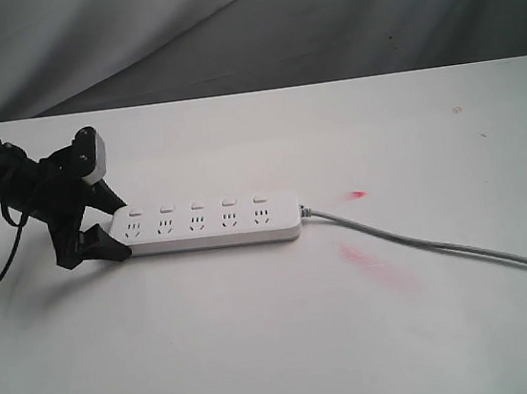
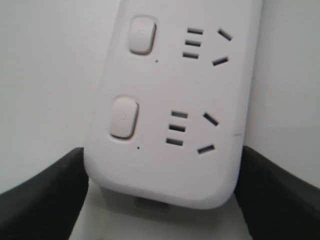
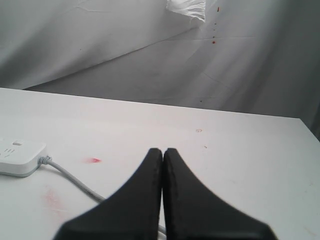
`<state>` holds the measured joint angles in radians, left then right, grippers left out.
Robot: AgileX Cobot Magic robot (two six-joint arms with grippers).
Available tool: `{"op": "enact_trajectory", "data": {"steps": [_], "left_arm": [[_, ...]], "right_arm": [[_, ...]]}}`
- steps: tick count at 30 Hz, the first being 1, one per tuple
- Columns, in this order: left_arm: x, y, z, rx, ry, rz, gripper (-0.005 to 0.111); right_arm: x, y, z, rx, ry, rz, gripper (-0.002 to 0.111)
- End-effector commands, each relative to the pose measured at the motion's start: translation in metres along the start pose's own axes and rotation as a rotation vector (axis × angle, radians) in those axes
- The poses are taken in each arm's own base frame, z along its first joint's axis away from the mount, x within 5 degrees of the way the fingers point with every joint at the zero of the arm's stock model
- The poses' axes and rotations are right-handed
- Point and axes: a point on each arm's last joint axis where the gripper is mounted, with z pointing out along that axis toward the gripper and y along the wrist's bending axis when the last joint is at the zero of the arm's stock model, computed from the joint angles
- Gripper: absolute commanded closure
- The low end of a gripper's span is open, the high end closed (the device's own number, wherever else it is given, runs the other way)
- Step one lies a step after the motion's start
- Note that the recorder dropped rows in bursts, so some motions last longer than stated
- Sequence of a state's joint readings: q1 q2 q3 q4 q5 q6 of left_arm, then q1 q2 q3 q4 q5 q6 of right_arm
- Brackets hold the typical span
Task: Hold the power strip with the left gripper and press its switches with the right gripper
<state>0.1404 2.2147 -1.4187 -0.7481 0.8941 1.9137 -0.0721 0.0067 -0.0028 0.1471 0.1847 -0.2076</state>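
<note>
The power strip (image 1: 209, 225) lies flat on the white table (image 1: 262, 341). The left gripper (image 1: 117, 229) clamps the end opposite its cord, so holding seems done. The right gripper (image 3: 163, 165), fingers pressed together and empty, hangs well apart. Next it must reach the switches (image 1: 197, 205).

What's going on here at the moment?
The power strip lies flat on the table. The left hand grips it at the end opposite the cord, one finger on each side. The right hand is shut and sits off past the cord end, touching none of the switches. No pressing has begun.
</note>
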Motion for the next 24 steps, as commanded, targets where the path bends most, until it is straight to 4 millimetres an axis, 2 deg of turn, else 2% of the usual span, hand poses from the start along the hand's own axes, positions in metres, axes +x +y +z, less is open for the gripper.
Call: {"op": "enact_trajectory", "data": {"steps": [1, 13, 19, 24], "left_arm": [[-0.002, 0.002, -0.002, -0.012, -0.007, -0.001, 0.049], [-0.002, 0.002, -0.002, -0.012, -0.007, -0.004, 0.049], [-0.002, 0.002, -0.002, -0.012, -0.007, -0.002, 0.049], [-0.002, 0.002, -0.002, -0.012, -0.007, -0.002, 0.049]], "right_arm": [[0.001, 0.000, 0.000, 0.007, -0.004, 0.007, 0.108], [-0.002, 0.000, -0.001, 0.002, 0.010, 0.007, 0.108], [-0.054, 0.000, -0.010, -0.031, 0.081, 0.002, 0.108], [-0.110, -0.003, 0.005, -0.064, 0.236, 0.000, 0.108]]}}
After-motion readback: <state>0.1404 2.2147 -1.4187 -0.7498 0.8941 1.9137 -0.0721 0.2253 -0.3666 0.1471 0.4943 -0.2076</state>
